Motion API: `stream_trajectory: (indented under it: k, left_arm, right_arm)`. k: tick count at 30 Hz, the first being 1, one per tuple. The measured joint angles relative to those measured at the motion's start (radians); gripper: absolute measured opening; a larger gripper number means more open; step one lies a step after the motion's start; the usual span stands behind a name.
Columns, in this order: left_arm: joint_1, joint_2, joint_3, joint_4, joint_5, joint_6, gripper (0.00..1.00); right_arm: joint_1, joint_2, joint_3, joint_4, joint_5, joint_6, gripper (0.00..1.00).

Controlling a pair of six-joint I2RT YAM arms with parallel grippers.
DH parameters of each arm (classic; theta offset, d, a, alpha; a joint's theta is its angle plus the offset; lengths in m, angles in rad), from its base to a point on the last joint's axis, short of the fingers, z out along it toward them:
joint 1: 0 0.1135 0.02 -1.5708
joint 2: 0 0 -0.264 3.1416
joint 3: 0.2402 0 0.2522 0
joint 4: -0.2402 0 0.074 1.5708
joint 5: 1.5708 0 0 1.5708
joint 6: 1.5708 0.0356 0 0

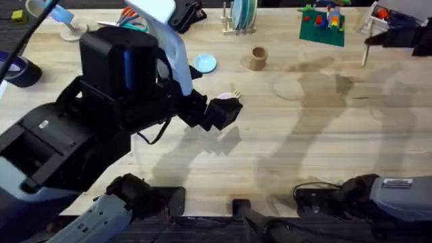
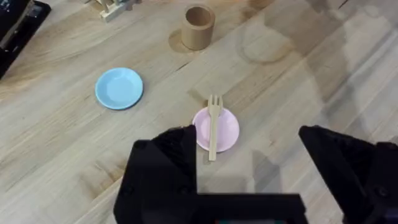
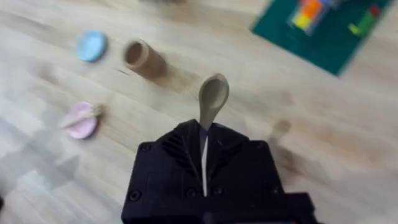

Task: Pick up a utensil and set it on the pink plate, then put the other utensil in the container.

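The pale wooden surface carries everything. The left arm rises close under the overhead camera, large and dark, hiding much of the surface's left half. Its pincer hangs above the small round pink plate with its black fingers spread wide apart, grasping nothing. In the overhead view that pincer covers most of the plate.

The right pincer is clamped together on the slim pale wooden spoon-like utensil, whose rounded end sticks out past the fingers; its handle runs on past them on the other side.

The tan-brown cylindrical cup stands upright toward the far edge, well apart from the pink plate, with a light-blue round plate near it.

The slim pale-yellow wooden fork lies across the pink plate, tines overhanging the rim on the cup's side and the handle end overhanging the opposite rim.
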Motion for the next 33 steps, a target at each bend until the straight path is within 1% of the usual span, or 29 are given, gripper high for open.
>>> stream_trajectory:
  k: [6,12,18,22,25,33]
  left_arm:
    - [0.0,0.0,0.0,0.0,0.0,0.0,0.995]
    - [0.0,0.0,0.0,0.0,0.0,0.0,0.995]
    - [0.0,0.0,0.0,0.0,0.0,0.0,0.995]
    - [0.0,0.0,0.0,0.0,0.0,0.0,0.995]
    - [0.0,0.0,0.0,0.0,0.0,0.0,0.995]
    - [0.0,0.0,0.0,0.0,0.0,0.0,0.996]
  right_arm:
    - [0.0,0.0,0.0,0.0,-0.199,-0.096,0.028]
    - [0.0,0.0,0.0,0.0,-0.381,-0.249,0.028]
    - [0.022,0.0,0.0,0.003,-0.53,-0.392,0.028]
    - [0.081,0.002,0.0,0.014,-0.589,-0.462,0.028]
    - [0.136,0.017,0.0,0.035,-0.599,-0.498,0.028]
    - [0.271,0.071,0.0,0.196,-0.605,-0.529,0.028]
